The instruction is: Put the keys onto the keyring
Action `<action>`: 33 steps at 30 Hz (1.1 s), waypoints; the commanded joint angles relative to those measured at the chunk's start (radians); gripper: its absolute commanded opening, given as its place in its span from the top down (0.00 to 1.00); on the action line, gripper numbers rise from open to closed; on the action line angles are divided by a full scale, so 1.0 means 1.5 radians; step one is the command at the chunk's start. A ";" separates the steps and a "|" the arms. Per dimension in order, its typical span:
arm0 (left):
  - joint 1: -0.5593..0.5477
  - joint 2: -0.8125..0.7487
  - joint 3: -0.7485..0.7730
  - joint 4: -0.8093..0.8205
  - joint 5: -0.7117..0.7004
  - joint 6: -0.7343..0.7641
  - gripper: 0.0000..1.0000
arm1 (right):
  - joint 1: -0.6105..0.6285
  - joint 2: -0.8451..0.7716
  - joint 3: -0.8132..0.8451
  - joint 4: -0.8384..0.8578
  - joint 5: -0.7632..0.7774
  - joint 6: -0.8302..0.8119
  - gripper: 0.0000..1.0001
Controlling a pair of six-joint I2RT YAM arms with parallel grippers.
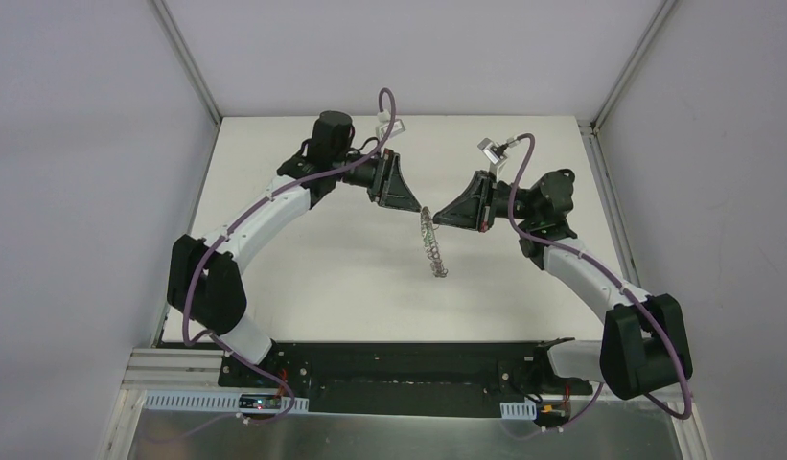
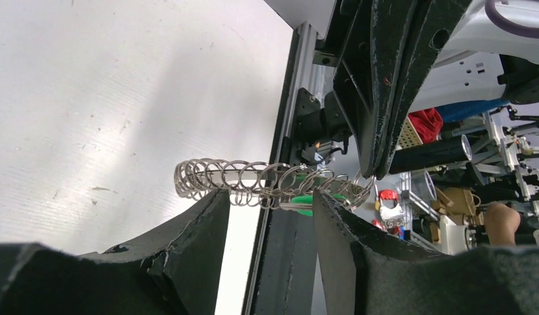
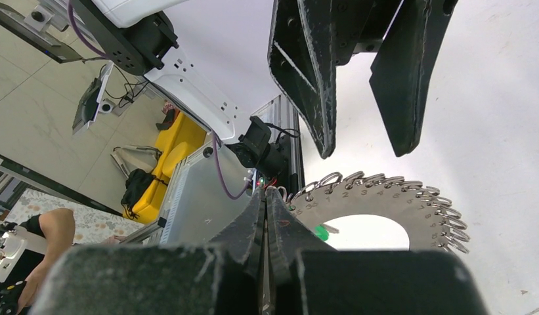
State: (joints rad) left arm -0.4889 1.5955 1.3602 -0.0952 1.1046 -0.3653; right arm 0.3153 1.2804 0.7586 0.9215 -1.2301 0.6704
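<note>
White table (image 1: 303, 287) lies under both arms; over its middle the keyring (image 1: 434, 247) stands on edge, its rim pinched in the tightly closed right gripper (image 1: 433, 218). Beside those fingers the green key (image 3: 321, 231) sits against the keyring, and just beyond, the left gripper (image 1: 408, 205) hangs half open, holding nothing.

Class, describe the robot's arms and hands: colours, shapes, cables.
The left arm and right arm have white links, black joints and a purple cable each. The left hand and right hand are black, wedge-shaped, with two scuffed flat fingers.
</note>
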 commanded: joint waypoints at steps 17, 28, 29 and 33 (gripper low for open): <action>-0.021 -0.050 -0.095 0.327 0.070 -0.160 0.55 | -0.015 0.022 0.007 0.085 -0.004 0.046 1.00; -0.044 -0.054 -0.078 0.167 0.058 -0.031 0.56 | -0.019 0.031 0.008 0.086 -0.004 0.051 1.00; -0.045 -0.054 -0.077 0.163 0.056 -0.026 0.56 | -0.020 0.032 0.007 0.086 -0.004 0.052 1.00; -0.050 -0.052 -0.067 0.157 0.055 -0.022 0.57 | -0.021 0.037 0.006 0.086 -0.004 0.051 1.00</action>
State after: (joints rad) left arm -0.5514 1.5448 1.2133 0.1593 1.1736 -0.4580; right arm 0.2916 1.3354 0.7513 0.9745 -1.2354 0.7330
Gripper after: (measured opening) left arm 0.437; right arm 0.006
